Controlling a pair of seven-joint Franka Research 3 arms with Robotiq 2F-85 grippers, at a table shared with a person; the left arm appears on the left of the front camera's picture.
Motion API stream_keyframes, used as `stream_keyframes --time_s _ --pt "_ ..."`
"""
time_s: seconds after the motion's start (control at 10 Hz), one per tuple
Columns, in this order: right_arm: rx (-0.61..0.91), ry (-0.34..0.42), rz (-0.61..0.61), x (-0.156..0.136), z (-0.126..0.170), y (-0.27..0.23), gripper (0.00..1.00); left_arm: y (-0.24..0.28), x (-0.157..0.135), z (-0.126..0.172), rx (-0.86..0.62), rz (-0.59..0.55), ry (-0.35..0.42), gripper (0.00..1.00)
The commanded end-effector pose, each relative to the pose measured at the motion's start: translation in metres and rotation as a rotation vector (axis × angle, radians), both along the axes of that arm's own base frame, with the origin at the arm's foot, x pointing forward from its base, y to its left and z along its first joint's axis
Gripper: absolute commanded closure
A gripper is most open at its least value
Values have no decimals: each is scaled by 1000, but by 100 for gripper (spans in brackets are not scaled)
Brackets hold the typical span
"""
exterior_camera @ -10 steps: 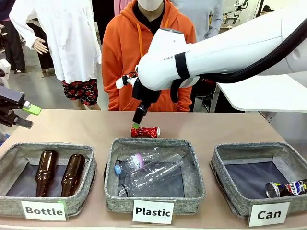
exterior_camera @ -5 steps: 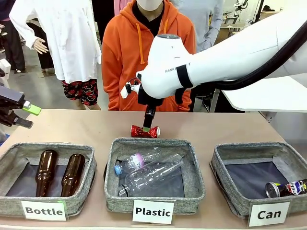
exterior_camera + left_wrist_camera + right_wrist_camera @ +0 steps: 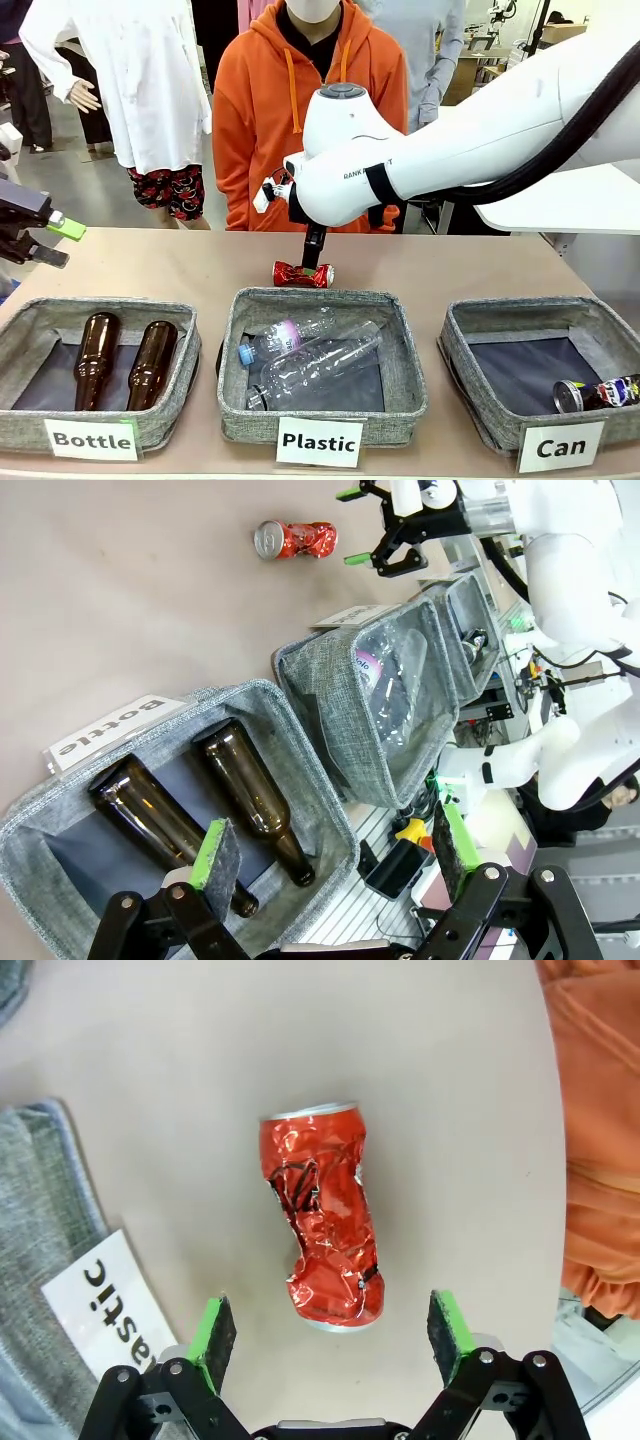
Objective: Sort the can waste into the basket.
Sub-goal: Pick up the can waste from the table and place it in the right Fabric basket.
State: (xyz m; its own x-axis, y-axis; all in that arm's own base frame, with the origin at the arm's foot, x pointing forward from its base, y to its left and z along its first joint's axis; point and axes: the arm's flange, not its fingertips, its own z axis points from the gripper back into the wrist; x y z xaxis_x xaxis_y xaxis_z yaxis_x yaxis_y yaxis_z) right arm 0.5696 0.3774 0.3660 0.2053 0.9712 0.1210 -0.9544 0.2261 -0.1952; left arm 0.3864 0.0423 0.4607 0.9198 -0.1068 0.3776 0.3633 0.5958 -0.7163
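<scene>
A crushed shiny red can [image 3: 303, 274] lies on its side on the table, just behind the middle basket. My right gripper [image 3: 311, 264] hangs straight over it, open. In the right wrist view the red can [image 3: 322, 1228] lies lengthwise between the spread green pads [image 3: 215, 1330], its near end level with the fingertips and touching neither. The dark printed can [image 3: 597, 393] lies in the grey basket [image 3: 520, 308] labelled "Can" at the right. My left gripper [image 3: 40, 235] stays open at the far left, above the table edge; its own view shows it [image 3: 333, 846] holding nothing.
The "Plastic" basket [image 3: 232, 350] holds clear bottles right in front of the red can. The "Bottle" basket [image 3: 30, 320] on the left holds two brown bottles. A person in an orange hoodie [image 3: 260, 120] stands at the far side.
My right gripper has moved right and down from beside the red can to directly over it, its wrist turning. The can and the left arm have not moved.
</scene>
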Motion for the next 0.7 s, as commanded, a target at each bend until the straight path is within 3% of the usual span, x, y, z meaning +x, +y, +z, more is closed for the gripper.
stream_keyframes --time_s 0.0,0.6 --pt "-5 -11 51 13 -8 -2 0 1 -2 3 4 0 12 0" --pt "-2 35 115 29 -38 -8 0 1 -2 3 4 0 12 0"
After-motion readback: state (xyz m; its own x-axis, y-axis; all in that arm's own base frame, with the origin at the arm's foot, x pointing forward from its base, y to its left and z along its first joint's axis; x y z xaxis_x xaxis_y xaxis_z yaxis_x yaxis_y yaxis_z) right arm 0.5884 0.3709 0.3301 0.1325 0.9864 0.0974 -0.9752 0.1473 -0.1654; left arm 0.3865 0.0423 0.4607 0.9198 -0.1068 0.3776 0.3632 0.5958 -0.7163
